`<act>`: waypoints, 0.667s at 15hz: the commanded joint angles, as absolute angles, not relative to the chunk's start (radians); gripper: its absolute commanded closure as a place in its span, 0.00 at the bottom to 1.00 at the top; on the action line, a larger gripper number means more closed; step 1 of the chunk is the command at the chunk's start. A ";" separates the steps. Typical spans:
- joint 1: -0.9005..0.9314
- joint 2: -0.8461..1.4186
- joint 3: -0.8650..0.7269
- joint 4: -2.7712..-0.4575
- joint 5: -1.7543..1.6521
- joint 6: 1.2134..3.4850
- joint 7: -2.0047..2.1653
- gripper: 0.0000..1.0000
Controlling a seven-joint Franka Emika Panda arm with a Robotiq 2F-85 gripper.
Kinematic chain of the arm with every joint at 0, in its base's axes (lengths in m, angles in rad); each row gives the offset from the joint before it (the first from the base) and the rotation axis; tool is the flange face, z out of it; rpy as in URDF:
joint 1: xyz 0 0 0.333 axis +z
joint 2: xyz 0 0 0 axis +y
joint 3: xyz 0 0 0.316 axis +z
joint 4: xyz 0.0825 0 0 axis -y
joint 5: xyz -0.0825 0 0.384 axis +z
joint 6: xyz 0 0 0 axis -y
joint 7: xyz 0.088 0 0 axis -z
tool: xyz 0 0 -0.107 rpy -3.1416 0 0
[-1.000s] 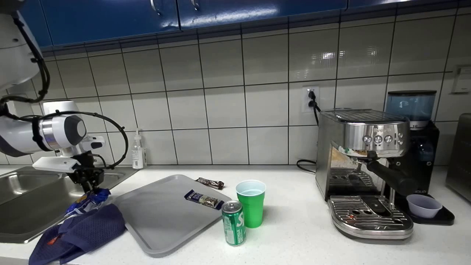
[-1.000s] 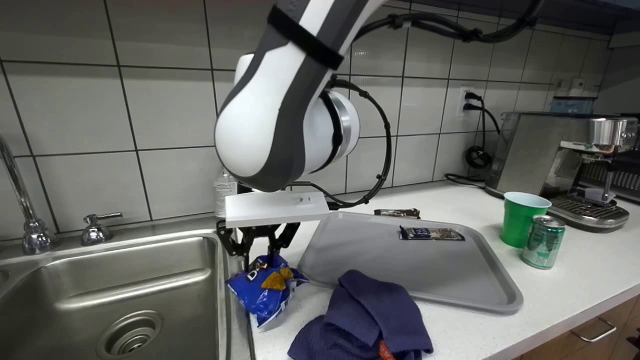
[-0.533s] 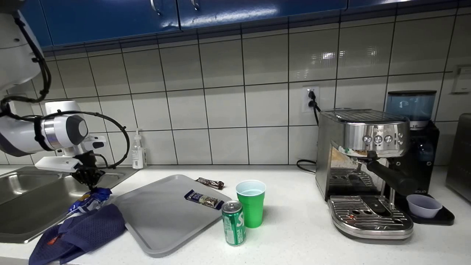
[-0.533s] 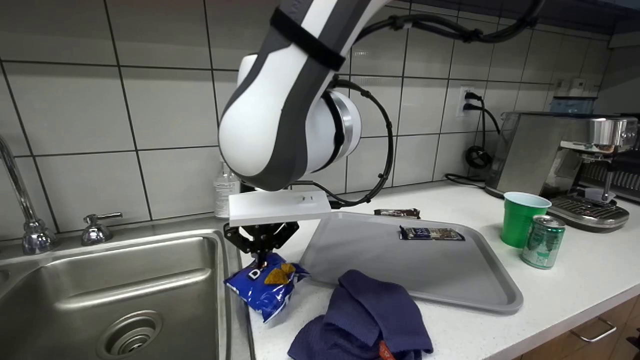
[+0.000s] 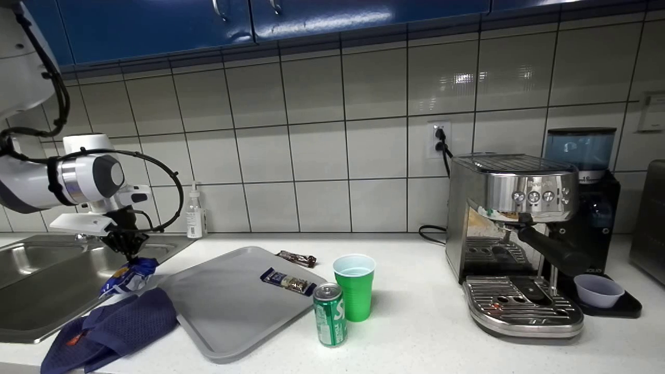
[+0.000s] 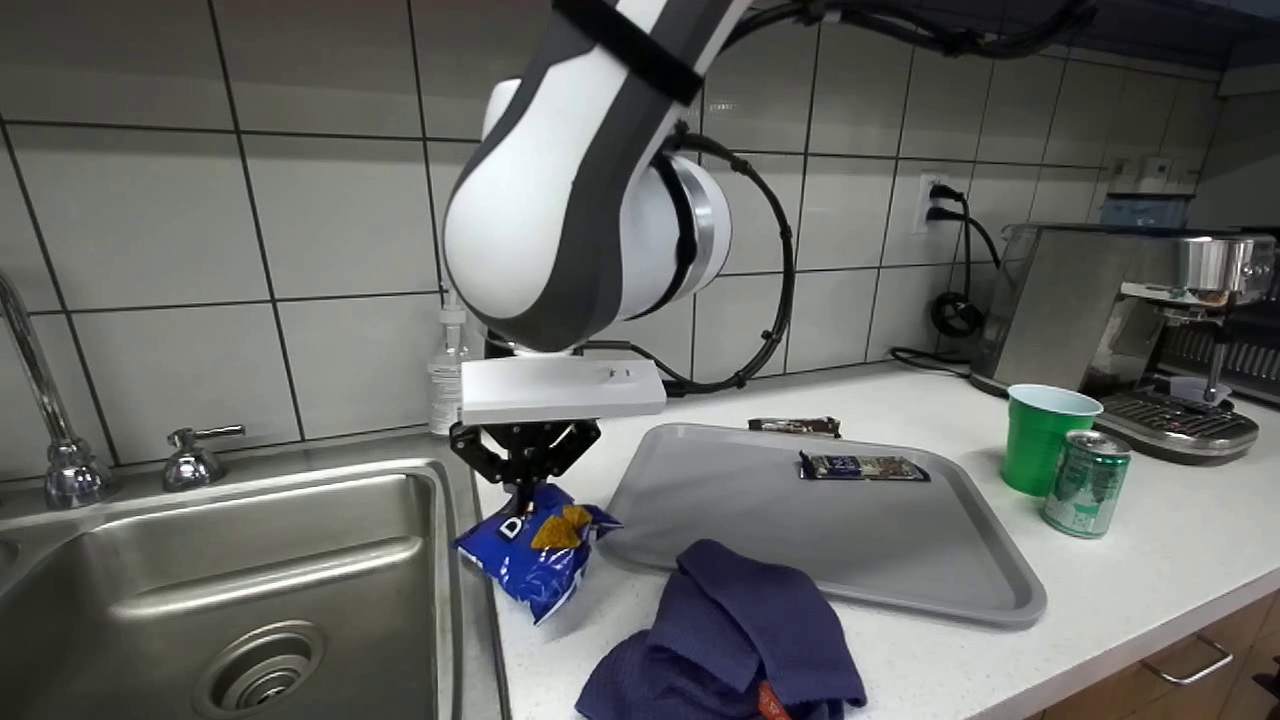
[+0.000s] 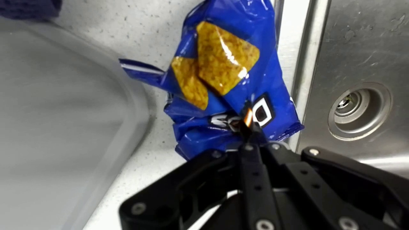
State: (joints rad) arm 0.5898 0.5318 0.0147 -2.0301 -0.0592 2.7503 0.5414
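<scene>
Even, cool light brightens the counter in both exterior views. In an exterior view, a streak of glare whitens the blue cabinets at 12 o'clock; the wall tiles splay toward 9 and 3 o'clock and carry grid-like reflections near 2 o'clock. In an exterior view, the sink shines at 8 o'clock. In the wrist view, glints dot the chip bag near 1 o'clock; the dark gripper at 5 o'clock and gray tray at 9 look soft.

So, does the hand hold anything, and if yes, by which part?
The hand pinches the blue chip bag by its front, at the lettering.
</scene>
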 commanded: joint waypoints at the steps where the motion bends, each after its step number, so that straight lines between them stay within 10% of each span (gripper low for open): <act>1: 0.574 0.452 0.008 -2.081 -0.062 2.723 0.551 1.00; 10: 0.456 0.416 -0.010 -2.099 -0.014 2.702 0.595 1.00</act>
State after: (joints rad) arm 0.4957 0.4577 -0.0160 -2.0738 -0.0390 2.7393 0.5601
